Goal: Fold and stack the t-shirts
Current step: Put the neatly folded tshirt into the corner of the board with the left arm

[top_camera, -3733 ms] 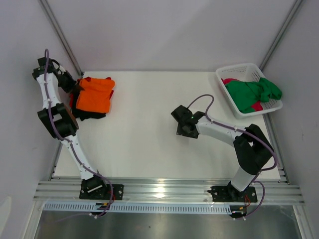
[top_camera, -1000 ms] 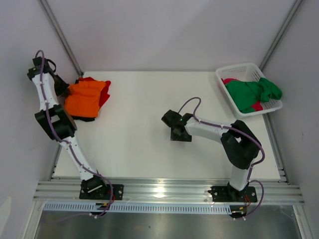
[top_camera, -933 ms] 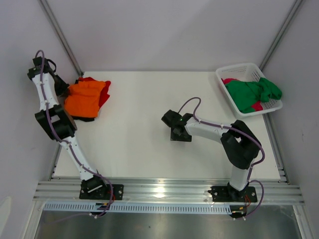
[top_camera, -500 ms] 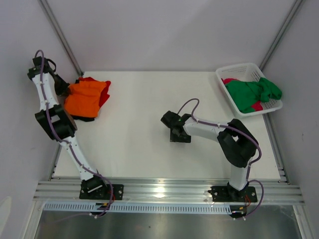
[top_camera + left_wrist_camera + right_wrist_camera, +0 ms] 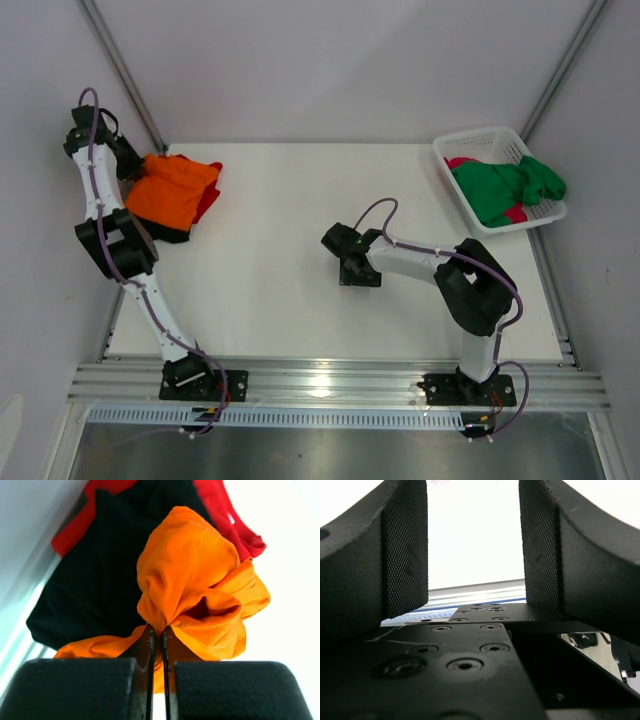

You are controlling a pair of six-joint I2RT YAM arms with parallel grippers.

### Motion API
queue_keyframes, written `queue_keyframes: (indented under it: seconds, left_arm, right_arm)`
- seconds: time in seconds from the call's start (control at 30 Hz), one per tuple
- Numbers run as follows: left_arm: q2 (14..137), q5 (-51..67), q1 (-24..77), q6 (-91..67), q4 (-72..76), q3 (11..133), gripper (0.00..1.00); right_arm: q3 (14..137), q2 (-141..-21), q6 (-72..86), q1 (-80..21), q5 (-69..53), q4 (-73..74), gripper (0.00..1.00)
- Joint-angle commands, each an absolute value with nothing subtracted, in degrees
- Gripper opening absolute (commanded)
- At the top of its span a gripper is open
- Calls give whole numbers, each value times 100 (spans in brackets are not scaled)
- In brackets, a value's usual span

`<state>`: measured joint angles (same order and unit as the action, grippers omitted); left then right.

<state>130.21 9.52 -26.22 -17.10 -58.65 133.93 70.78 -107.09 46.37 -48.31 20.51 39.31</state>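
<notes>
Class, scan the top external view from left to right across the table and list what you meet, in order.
left gripper → orange t-shirt → right gripper → white basket

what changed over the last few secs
The left hand, shut on the orange t-shirt, pulled it left; the red t-shirt and black t-shirt under it shifted along. The right hand, open and empty, slid left. The basket with the green t-shirt stayed put.
</notes>
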Motion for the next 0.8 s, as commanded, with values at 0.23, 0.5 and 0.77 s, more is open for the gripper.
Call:
queue_keyframes:
  seconds: [0.23,0.5,0.77]
  left_arm:
    - [12393,98,-2549,-1046,-5370,13554,1]
    - [12093,-667,-2549,-1134,-5228,12735,1]
    - [12296,-1370,-2575,-1476,-5510,12524,1]
  right_arm:
    - [7277,-10714,4298,-4852,2206,4131,58]
    - [7260,-10775,4315,-4851,2110,4026,58]
    - [7242,-10775,4298,-4843,2109,4034,59]
